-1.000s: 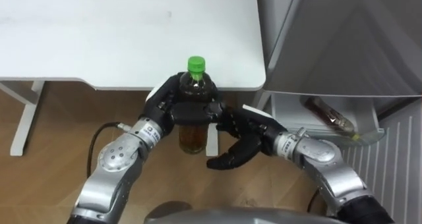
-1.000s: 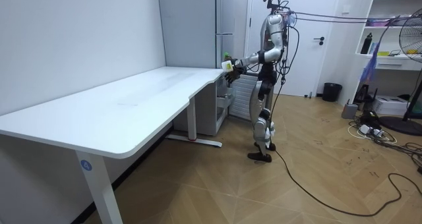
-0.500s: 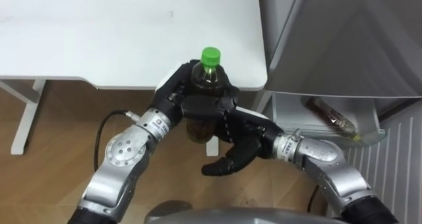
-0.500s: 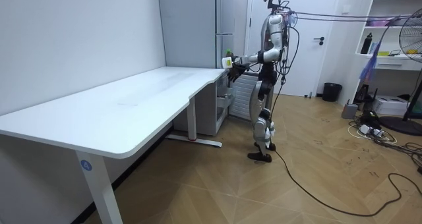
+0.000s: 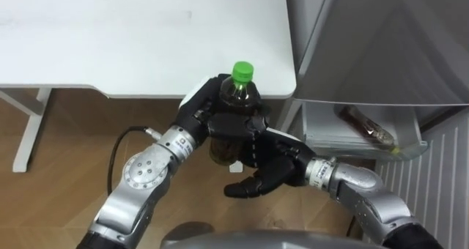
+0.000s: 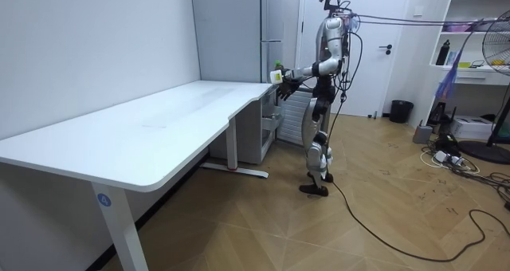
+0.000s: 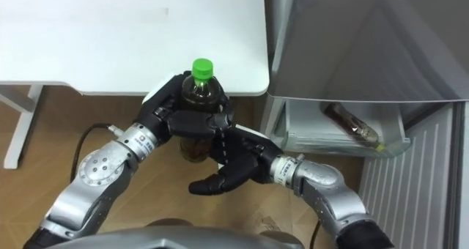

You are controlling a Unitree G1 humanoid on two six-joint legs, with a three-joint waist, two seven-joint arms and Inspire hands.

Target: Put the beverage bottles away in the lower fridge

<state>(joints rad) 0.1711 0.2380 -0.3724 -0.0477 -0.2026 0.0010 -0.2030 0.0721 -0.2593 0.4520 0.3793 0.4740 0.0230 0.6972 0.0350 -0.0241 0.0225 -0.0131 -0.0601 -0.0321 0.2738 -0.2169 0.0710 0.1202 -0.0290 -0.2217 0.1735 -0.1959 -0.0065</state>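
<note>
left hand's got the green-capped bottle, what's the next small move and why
Probably close the right hand round the brown drink bottle with the green cap, which the left hand grips by the white table's edge. The right hand sits open just below it, nearer the open lower fridge drawer, where another bottle lies.

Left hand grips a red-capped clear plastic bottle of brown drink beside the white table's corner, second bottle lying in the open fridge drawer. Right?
Wrong cap colour: the left eye view shows a green cap on the clear plastic bottle in the left hand. The rest stands.
</note>
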